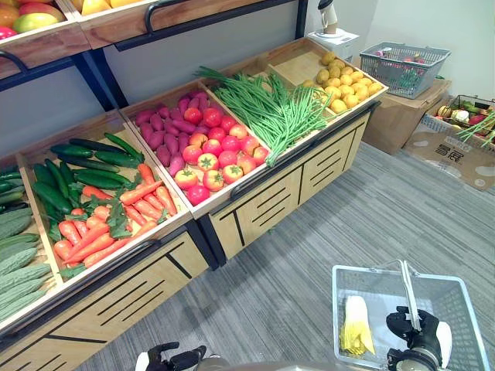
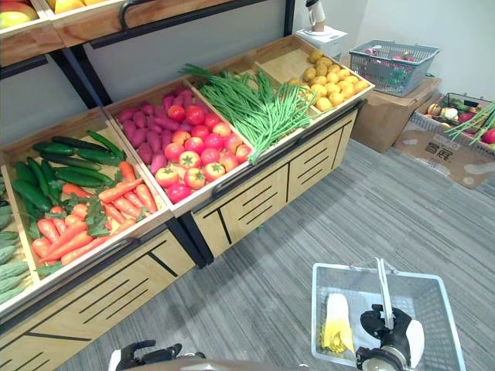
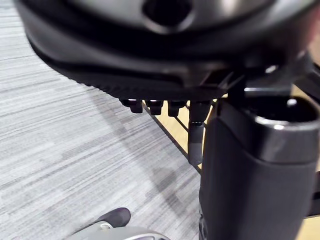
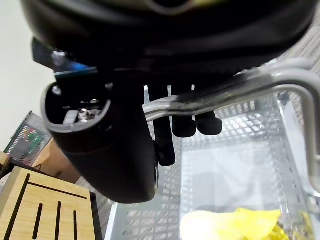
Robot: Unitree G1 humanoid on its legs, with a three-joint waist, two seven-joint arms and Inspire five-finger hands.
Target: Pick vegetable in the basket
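A grey wire basket (image 1: 340, 272) hangs low at the right over the floor. My right hand (image 1: 419, 331) is shut on its handle (image 1: 407, 290); in the right wrist view its fingers (image 4: 184, 125) curl round the metal handle (image 4: 280, 82). Inside the basket lies a white and yellow leafy vegetable (image 1: 356, 325), whose yellow leaves (image 4: 235, 225) lie on the basket floor. My left hand (image 1: 172, 359) hangs at the lower edge well above the floor, fingers (image 3: 150, 106) relaxed and holding nothing.
A wooden display stand (image 1: 255, 193) runs from left to back right, holding cucumbers (image 1: 69, 166), carrots (image 1: 116, 216), tomatoes (image 1: 213, 158), long green beans (image 1: 271, 108) and yellow fruit (image 1: 344, 81). A second filled basket (image 1: 402, 66) sits on a cardboard box. A crate of vegetables (image 1: 468, 116) stands at far right.
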